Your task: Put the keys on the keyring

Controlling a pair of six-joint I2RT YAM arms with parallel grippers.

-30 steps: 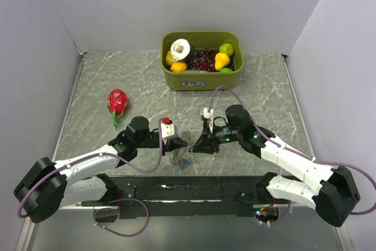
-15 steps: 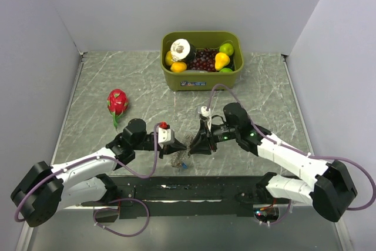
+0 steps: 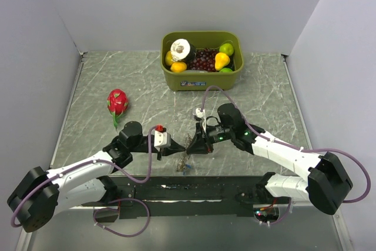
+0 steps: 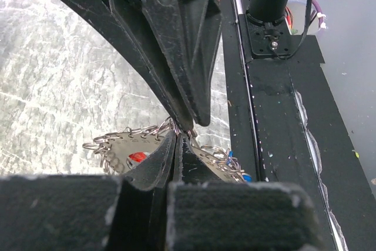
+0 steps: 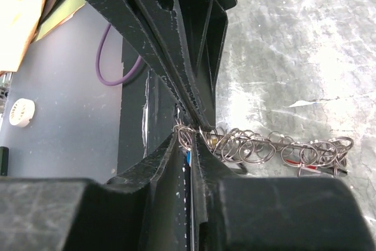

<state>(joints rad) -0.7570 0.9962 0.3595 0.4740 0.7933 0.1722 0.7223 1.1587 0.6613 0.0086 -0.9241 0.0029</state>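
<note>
Grey marbled tabletop (image 3: 117,74) under and all around left gripper (image 3: 181,144) and right gripper (image 3: 190,144). Plain pale walls: back wall (image 3: 176,4) well beyond both, left wall (image 3: 29,57) out past the left gripper, right wall (image 3: 335,57) past the right. Black base strip (image 3: 194,189) just nearer than both. Soft even light, faint sheen on stone.

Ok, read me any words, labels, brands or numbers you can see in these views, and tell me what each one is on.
No text can be read in any view.
Label on the front of the bin: printed, but too small and blurred to read.
Both wrist views: no lettering or numbers visible.
</note>
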